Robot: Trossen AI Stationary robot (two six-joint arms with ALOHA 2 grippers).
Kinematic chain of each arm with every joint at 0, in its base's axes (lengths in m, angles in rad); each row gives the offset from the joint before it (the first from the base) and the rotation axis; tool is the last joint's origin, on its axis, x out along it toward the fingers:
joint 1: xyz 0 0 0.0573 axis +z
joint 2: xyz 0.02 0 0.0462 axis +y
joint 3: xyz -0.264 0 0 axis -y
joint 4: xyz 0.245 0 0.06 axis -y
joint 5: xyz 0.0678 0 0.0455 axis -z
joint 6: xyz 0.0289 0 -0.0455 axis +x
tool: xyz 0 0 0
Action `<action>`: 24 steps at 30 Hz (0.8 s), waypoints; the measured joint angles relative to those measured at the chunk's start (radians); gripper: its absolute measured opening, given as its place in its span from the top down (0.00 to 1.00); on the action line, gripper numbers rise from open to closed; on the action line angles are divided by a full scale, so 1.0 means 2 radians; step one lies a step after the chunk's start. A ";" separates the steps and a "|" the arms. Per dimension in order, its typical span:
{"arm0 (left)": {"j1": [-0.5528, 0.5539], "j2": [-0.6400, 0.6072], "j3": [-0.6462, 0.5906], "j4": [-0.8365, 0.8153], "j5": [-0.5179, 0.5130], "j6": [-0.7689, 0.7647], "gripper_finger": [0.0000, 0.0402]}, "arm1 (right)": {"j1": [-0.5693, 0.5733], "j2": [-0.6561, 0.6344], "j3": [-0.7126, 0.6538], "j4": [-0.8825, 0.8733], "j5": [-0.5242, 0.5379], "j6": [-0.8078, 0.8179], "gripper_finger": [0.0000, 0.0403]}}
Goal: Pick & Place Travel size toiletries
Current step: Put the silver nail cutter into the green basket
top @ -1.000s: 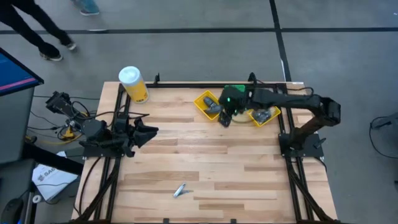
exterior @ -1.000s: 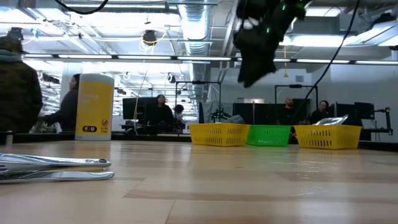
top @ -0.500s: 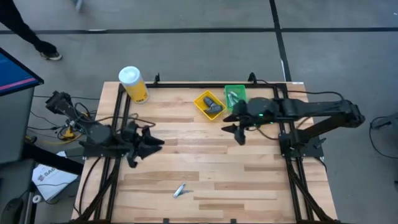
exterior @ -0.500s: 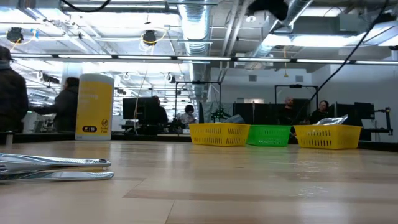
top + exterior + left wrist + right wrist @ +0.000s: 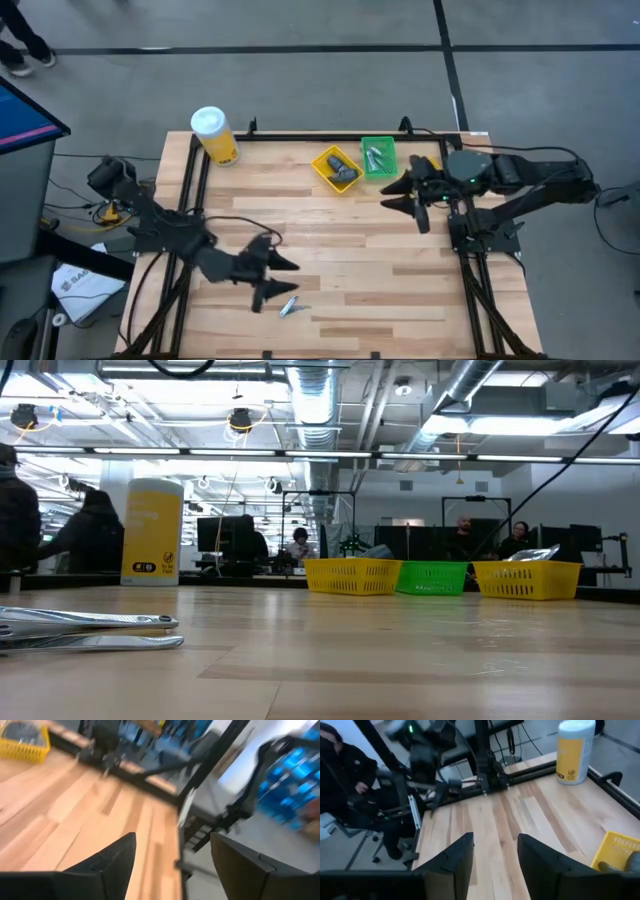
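Three trays (image 5: 351,574); one canister (image 5: 214,135); one loose clipper (image 5: 289,306).

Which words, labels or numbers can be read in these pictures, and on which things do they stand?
None can be read.
Yellow canister: pale lettering and a small dark mark near its base, too blurred to read.
Same canister in the right wrist view: a small dark emblem, too small to read.
White sheet on the floor left of the table: dark print, too small to read.
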 joint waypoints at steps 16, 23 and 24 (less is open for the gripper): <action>-0.035 0.193 0.124 -0.224 0.084 -0.075 0.43 | 0.023 -0.015 0.000 -0.005 -0.001 0.001 0.70; -0.059 0.237 0.131 -0.292 0.086 -0.160 0.44 | 0.024 -0.015 0.000 -0.005 -0.001 0.009 0.70; -0.061 0.242 0.131 -0.291 0.086 -0.165 0.44 | 0.024 -0.015 0.000 -0.005 -0.001 0.009 0.70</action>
